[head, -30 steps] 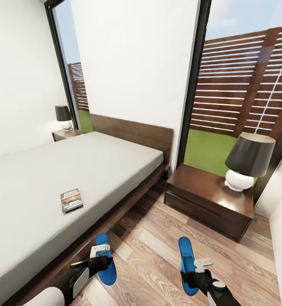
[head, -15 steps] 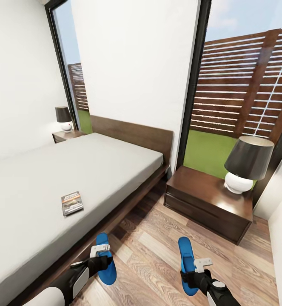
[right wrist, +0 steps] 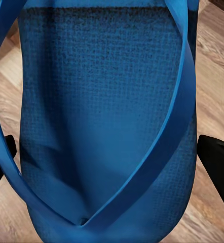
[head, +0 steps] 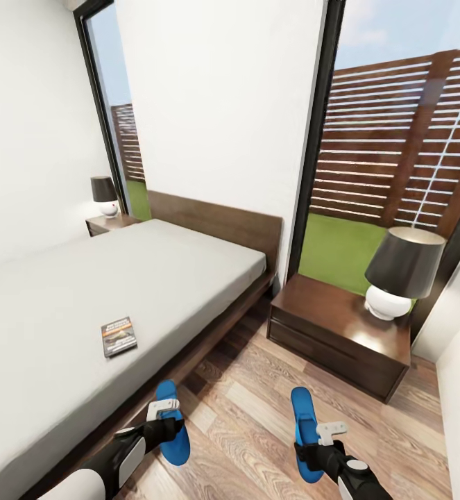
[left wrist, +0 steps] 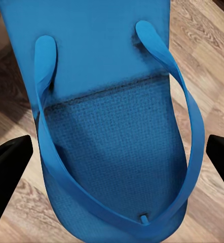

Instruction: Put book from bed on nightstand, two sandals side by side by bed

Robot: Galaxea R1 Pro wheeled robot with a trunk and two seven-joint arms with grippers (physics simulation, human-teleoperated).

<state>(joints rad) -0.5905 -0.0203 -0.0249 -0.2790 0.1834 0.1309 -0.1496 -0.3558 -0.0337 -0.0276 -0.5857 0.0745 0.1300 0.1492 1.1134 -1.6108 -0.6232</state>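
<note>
Bedroom, head view. You hold one blue sandal in each gripper above the wood floor (head: 257, 417), to the right of the bed (head: 84, 305). The left gripper (head: 162, 411) pinches the left sandal (head: 171, 425) close beside the dark bed frame; in the left wrist view its black fingers (left wrist: 8, 154) sit at either edge of the sole (left wrist: 112, 126). The right gripper (head: 330, 432) pinches the right sandal (head: 304, 432), well apart from the first; its fingers (right wrist: 216, 157) likewise flank the sole (right wrist: 107, 116). Neither sandal appears set down, and the pair is not yet side by side. The book (head: 118, 336) lies on the mattress near the right edge; the nearer nightstand (head: 327, 319), carrying a lamp (head: 402, 272), has free top surface. Judged remaining: both placements and the book transfer.
</note>
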